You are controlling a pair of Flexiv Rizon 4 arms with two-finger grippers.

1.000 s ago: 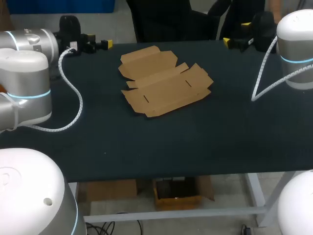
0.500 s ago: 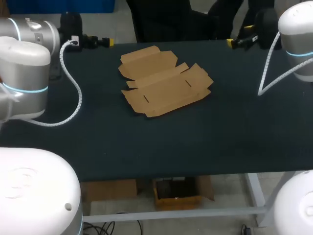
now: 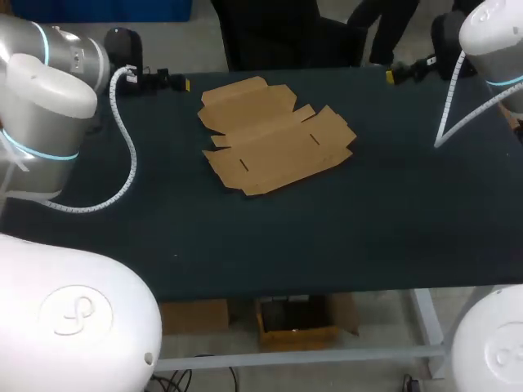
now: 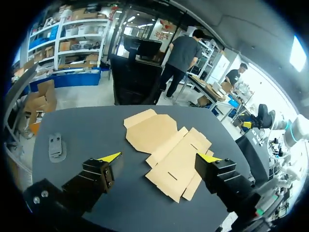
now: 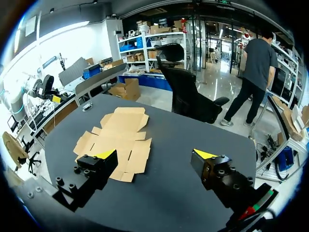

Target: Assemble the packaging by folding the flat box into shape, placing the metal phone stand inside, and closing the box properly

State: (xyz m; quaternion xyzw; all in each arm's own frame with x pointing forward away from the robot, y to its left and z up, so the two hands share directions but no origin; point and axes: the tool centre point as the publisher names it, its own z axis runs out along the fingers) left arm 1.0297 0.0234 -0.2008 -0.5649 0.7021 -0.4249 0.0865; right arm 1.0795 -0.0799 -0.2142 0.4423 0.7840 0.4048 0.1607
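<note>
A flat, unfolded brown cardboard box (image 3: 274, 135) lies in the middle of the dark table (image 3: 327, 237). The left wrist view shows the box (image 4: 169, 152) ahead of my left gripper (image 4: 160, 156), which is open and empty. A grey metal phone stand (image 4: 55, 146) lies flat on the table off to the side of that gripper. In the head view my left gripper (image 3: 167, 80) hovers at the far left edge, and my left arm hides the stand. My right gripper (image 3: 404, 72) sits at the far right edge, open (image 5: 154, 153), with the box (image 5: 116, 140) ahead of it and the stand (image 5: 87, 107) beyond.
A white coiled cable (image 3: 127, 155) hangs from my left arm over the table's left part. Another cable (image 3: 449, 114) hangs from my right arm over the right side. Dark bare tabletop surrounds the box on all sides.
Both arms have shifted: the left arm's upper links swung up and inward, and the right gripper drifted a little to the right. The box has stayed put. Both grippers remain open.
</note>
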